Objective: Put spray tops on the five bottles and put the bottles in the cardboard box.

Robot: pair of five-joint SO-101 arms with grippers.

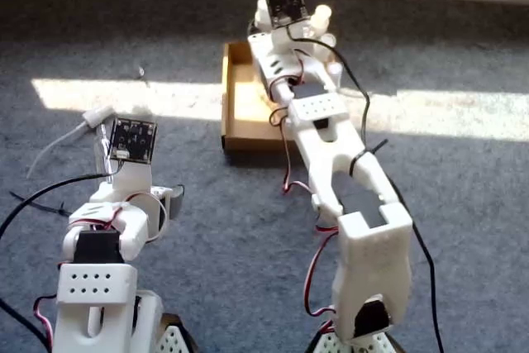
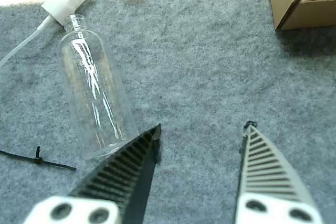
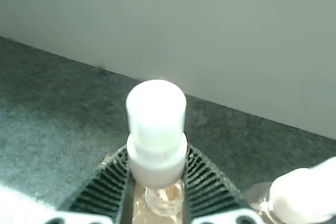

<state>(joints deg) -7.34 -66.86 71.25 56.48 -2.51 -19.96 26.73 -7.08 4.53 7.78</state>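
Clear plastic bottle [image 2: 94,93] lies on its side on grey carpet [image 2: 210,66], a white spray top [image 2: 65,6] at its mouth, beside the spread-open left gripper [image 2: 202,127]. The right gripper [image 3: 156,156] clamps a white-topped bottle [image 3: 156,114] by its neck, at the far end of the brown cardboard box [image 1: 240,126].

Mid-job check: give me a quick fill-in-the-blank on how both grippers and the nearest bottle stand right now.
1. The left gripper is ___ above the carpet.
2. The clear bottle next to it lies on its ___.
3. The right gripper is shut on a ___ spray top.
Missing words: open; side; white.
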